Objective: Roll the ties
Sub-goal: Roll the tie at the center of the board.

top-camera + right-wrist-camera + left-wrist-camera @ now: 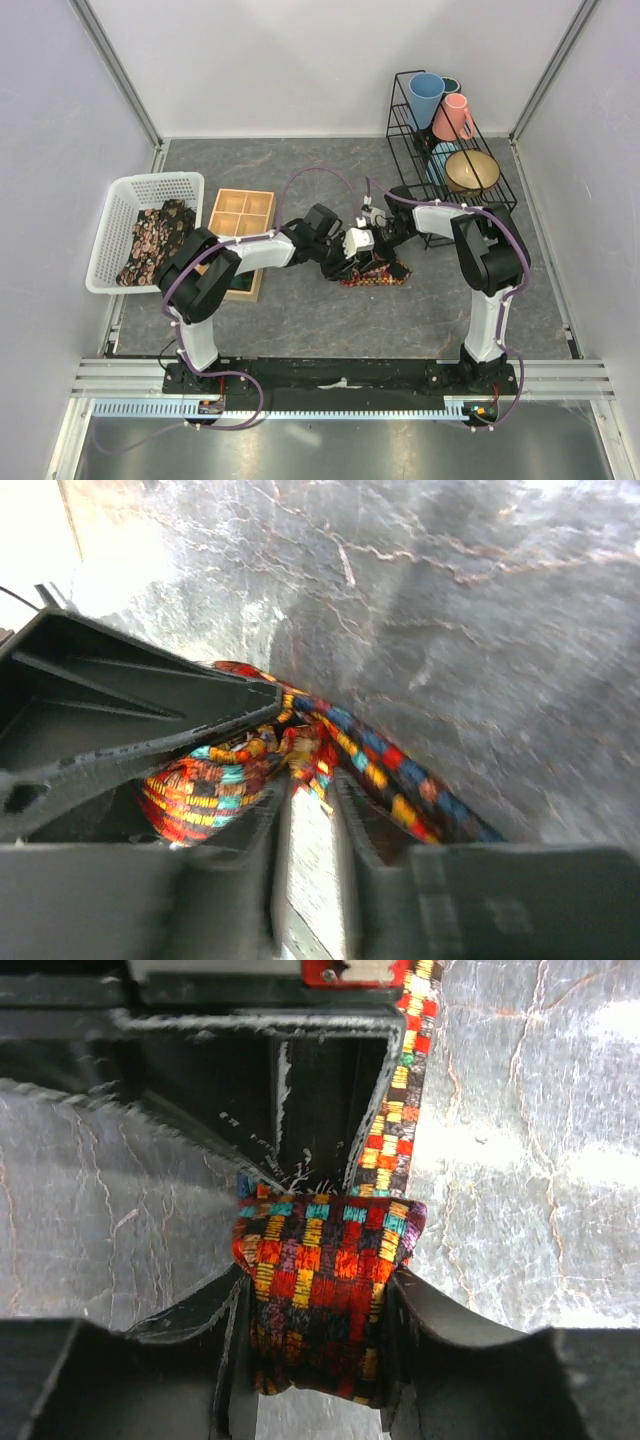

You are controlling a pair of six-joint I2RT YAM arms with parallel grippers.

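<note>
1. The rolled tie (320,1280) is set centrally on the surface (300,320).
2. It is gripped by the left jaws.
3. The right jaws are held slightly parted at its edge.
4. Other ties (150,240) are kept in the basket (150,180).

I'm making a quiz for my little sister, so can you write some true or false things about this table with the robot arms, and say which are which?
1. A multicoloured checked fabric tie is rolled up between the fingers of the left tool. True.
2. The white plastic basket is empty. False: dark flowery fabric ties lie in it.
3. The light wooden tray sits beside that basket. True.
4. The pink cup stands on the wooden tray. False: it sits in the black wire rack.
5. The tan round bowl rests in the rack too. True.
</note>
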